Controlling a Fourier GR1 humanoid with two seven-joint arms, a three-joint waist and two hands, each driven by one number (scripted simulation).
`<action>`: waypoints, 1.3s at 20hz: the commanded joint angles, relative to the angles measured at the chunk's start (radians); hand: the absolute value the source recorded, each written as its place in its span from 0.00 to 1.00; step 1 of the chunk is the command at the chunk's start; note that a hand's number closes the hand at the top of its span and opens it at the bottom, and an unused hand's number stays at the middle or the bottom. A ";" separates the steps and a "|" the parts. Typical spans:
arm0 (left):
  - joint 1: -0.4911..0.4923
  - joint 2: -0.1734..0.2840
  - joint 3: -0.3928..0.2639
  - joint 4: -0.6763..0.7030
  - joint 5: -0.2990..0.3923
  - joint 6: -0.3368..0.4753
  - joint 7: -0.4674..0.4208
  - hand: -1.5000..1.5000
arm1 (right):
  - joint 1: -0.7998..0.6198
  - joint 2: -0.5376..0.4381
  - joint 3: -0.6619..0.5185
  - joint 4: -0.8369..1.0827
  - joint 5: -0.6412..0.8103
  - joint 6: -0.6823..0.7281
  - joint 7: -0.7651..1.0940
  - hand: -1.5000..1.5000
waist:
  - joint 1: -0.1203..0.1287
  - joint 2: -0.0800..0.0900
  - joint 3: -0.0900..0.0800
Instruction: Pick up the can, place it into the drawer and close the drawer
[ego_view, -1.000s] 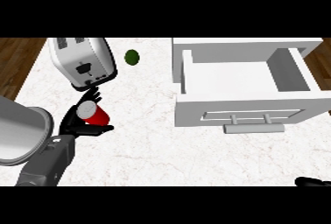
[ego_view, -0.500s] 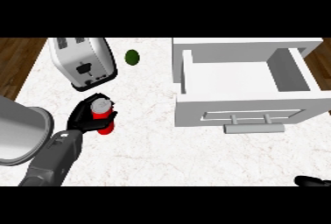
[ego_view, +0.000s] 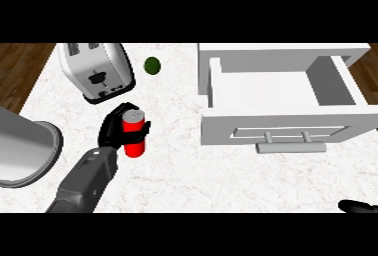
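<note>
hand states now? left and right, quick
Left hand: shut on the red can.
Right hand: barely in view at the lower right edge, cannot tell.

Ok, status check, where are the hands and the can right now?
Left robot hand shut on red can. Right robot hand barely visible, lower right edge. Drawer open, path clear.

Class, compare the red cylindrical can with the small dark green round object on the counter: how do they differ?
The red cylindrical can is tall and red, the small dark green round object low, oval and green. The left hand curls round the can; the green object sits alone by the silver toaster. Both are over the white marbled counter.
</note>
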 joint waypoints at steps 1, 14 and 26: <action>-0.002 -0.086 -0.009 -0.078 0.023 0.068 0.021 1.00 | -0.001 -0.014 -0.027 -0.013 -0.032 0.009 0.023 0.00 | 0.013 -0.006 0.001; -0.149 -0.107 -0.224 -0.363 0.102 0.165 0.369 1.00 | -0.037 -0.014 -0.024 -0.012 0.017 -0.021 0.035 0.00 | 0.016 -0.013 0.002; -0.329 -0.108 -0.400 -0.676 0.189 0.388 0.763 1.00 | 0.006 -0.024 -0.060 -0.047 -0.023 0.006 0.036 0.00 | 0.005 -0.008 0.001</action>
